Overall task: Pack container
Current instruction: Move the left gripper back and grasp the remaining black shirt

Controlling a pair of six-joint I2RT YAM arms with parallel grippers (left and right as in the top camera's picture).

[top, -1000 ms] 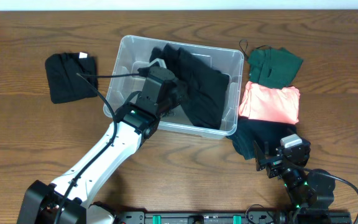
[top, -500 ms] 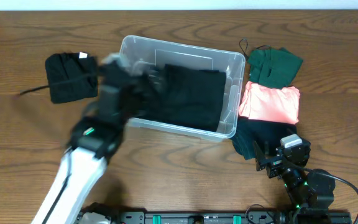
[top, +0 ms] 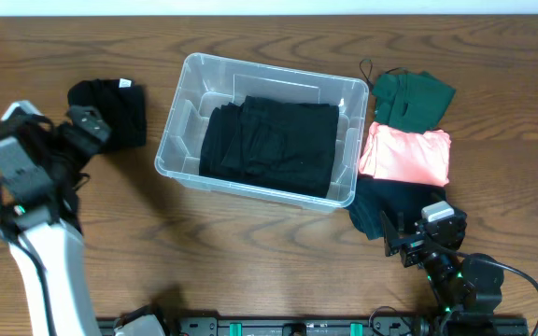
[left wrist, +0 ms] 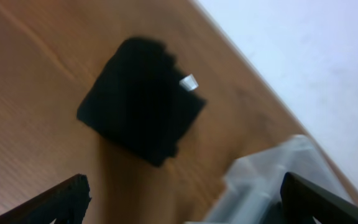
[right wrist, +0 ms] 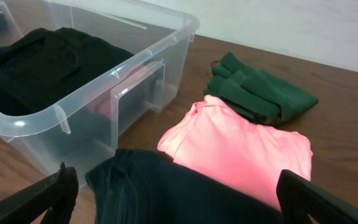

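The clear container [top: 181, 93] stands mid-table with a folded black garment [top: 271, 145] lying flat inside it. My left gripper [top: 90, 129] hangs open and empty at the table's left, beside a small black folded cloth [top: 120, 110]. In the left wrist view that cloth [left wrist: 138, 99] shows a white tag, and a container corner [left wrist: 272, 180] sits lower right between my spread fingers [left wrist: 61, 199]. My right gripper [top: 418, 238] stands open near the front edge, over a dark garment [right wrist: 166, 193], with the container wall [right wrist: 135, 87] to its left.
Right of the container lie a green garment [top: 411, 98] at the back, a pink garment [top: 404, 154] in the middle and the dark garment [top: 386, 205] in front. Bare wood shows along the front and the far left.
My left gripper opened, let go of the black garment in the container, and swung out to the left beside the small black cloth. The right arm has not moved.
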